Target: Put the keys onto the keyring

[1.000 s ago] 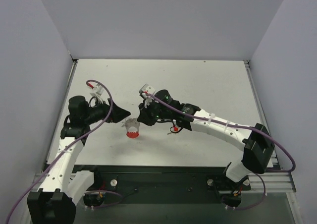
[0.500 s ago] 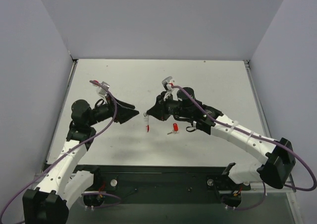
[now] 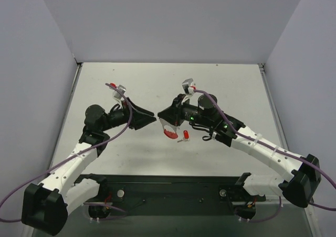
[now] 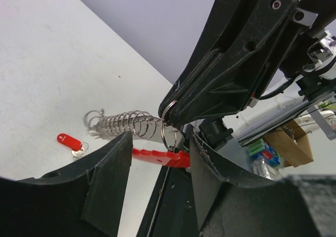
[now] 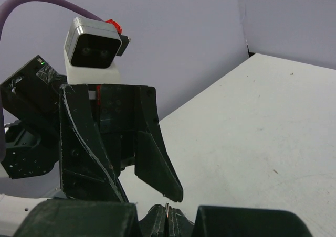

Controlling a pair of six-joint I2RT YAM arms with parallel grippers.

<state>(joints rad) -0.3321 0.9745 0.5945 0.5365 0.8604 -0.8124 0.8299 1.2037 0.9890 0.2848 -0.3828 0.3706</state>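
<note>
Pinches the keyring (image 4: 124, 126) aloft between pressed-together right gripper (image 4: 170, 112) tips, likely presenting its ring to the spread, empty left gripper (image 3: 153, 119) (red-headed key (image 4: 68, 141) apart, on the table (image 3: 220, 85)).

Both arms reach inward, tips nearly meeting; left pincer (image 3: 152, 118) jaws apart, right pincer (image 3: 165, 119) clamped shut.
</note>
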